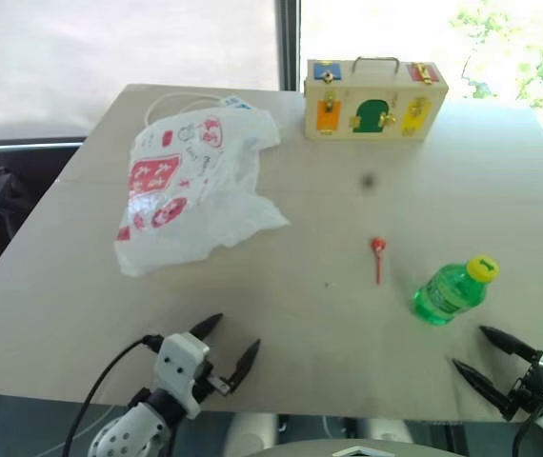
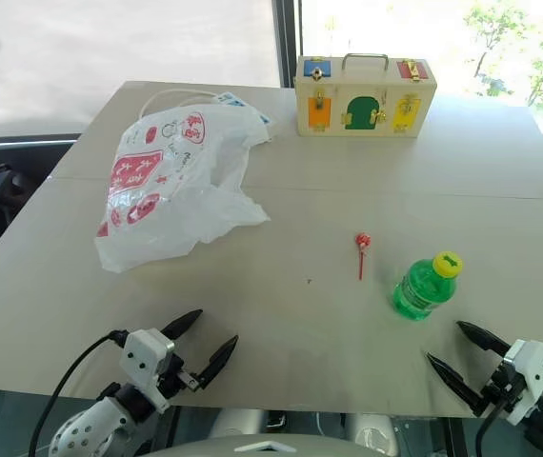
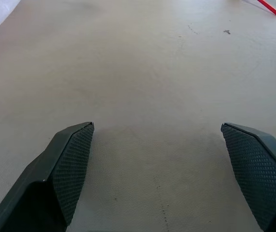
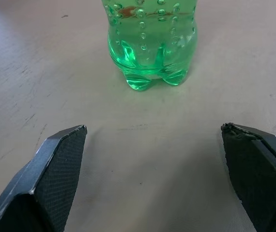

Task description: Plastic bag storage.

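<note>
Both grippers spread wide and empty over the table's near edge.
Plastic bag [image 1: 191, 186] lay crumpled well ahead of the left gripper [image 1: 231, 347]; a green bottle [image 1: 452, 288] stood just ahead of the right gripper [image 1: 481, 354], wooden box [image 1: 374, 98] far beyond.

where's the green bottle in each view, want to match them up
Left eye: green bottle lower right, beyond the right gripper.
Right eye: same spot, lower right.
Left wrist: not in it.
Right wrist: its base top centre, ahead of the open fingers.
Shared landmark: red lollipop just left of it.
</note>
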Available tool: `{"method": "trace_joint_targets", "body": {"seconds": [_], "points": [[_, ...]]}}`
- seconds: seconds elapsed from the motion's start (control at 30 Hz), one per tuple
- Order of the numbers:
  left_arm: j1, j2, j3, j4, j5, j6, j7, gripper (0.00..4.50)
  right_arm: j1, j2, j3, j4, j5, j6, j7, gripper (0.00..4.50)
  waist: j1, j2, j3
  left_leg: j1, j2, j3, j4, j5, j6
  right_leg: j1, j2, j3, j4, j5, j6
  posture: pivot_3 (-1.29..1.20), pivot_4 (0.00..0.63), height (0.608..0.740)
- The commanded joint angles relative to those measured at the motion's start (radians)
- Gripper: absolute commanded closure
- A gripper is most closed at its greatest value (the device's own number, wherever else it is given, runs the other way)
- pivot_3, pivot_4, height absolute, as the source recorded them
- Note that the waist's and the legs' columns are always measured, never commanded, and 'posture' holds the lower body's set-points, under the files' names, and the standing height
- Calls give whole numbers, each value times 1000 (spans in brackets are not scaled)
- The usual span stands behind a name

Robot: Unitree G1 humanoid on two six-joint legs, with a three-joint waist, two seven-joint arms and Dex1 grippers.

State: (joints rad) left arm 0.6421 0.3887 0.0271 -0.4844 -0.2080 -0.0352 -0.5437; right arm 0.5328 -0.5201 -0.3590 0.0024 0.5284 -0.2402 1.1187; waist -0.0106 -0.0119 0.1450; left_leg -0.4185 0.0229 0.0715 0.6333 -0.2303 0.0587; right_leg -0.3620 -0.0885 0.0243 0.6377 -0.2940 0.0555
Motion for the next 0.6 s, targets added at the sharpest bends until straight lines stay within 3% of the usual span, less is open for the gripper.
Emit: {"method": "trace_joint_targets", "body": {"seconds": [0.03,0.6], "points": [[10,3,-2,-34,0,-16,0,52,-4,-5,-8,-2,5,-1,3,0,0,0,0,0,0,0,0,0,0,0,0,0,0,0,0,0,150,731],[-17,-1,-7,-60,4,13,30,52,-56,-12,1,52,-4,-4,32,0,0,-1,0,0,0,0,0,0,0,0,0,-1,0,0,0,0,150,731]]}}
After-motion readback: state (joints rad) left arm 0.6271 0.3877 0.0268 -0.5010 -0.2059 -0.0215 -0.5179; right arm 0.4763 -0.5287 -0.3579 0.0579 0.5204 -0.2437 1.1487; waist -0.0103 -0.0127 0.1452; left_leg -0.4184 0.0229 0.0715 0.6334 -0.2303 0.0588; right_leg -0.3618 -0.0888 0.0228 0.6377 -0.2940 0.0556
